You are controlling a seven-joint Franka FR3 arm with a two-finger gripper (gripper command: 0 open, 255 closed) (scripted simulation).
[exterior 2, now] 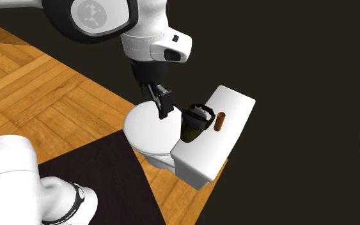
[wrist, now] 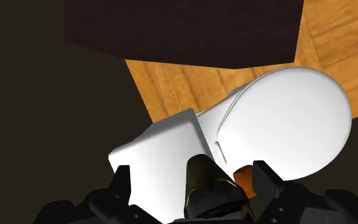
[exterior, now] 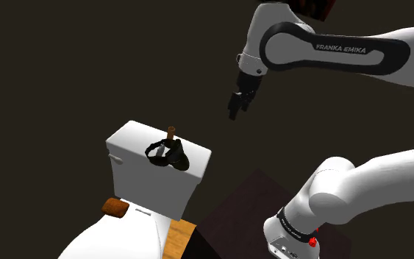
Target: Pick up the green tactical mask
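A dark olive-green mask with black straps [exterior: 167,154] lies on the flat lid of a white toilet tank [exterior: 148,184], left of centre in the shoulder view. Just behind it on the same lid stands a small upright brown cylinder [exterior: 171,132], so close that I cannot tell whether the two touch. The all-black two-finger gripper [exterior: 237,105] hangs in the air up and to the right of the mask, well apart from it, at the end of the white arm that enters from the upper right of the frame.

In the second exterior view the gripper [exterior 2: 164,106] is near the frame's centre, over the round white closed toilet lid [exterior 2: 148,131]. The mask [exterior 2: 195,121] sits just to its right on the tank. The wooden parquet floor [exterior 2: 38,96] fills the left side and a dark mat [exterior 2: 101,172] the lower middle.

In the wrist view the black fingers [wrist: 123,182] stand apart, released and clasping nothing. The mask [wrist: 199,175] shows in the gap between them, on the tank beyond.
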